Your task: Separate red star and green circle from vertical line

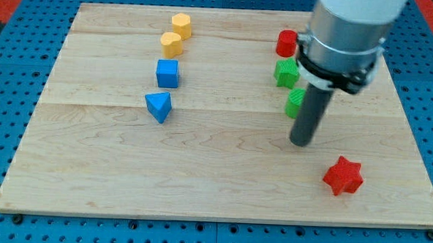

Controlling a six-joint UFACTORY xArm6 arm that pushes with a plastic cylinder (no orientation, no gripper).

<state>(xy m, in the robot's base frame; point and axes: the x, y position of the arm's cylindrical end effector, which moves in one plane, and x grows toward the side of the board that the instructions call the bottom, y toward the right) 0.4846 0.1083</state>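
Jaws are missing; my tip [301,142] is sitting beside the green circle [295,103], still lined up. Lower right, the red star [343,176] is already lying apart.

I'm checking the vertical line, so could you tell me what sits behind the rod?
Behind the rod, above my tip, a green block shows only its left part; its shape stays covered.

The arm's last section is a broad, pale grey cylinder with a dull sheen. A black collar rings its lower edge, perhaps a clamp. From it, at 6 o'clock, runs a straight dark grey rod ending in my tip [301,143].
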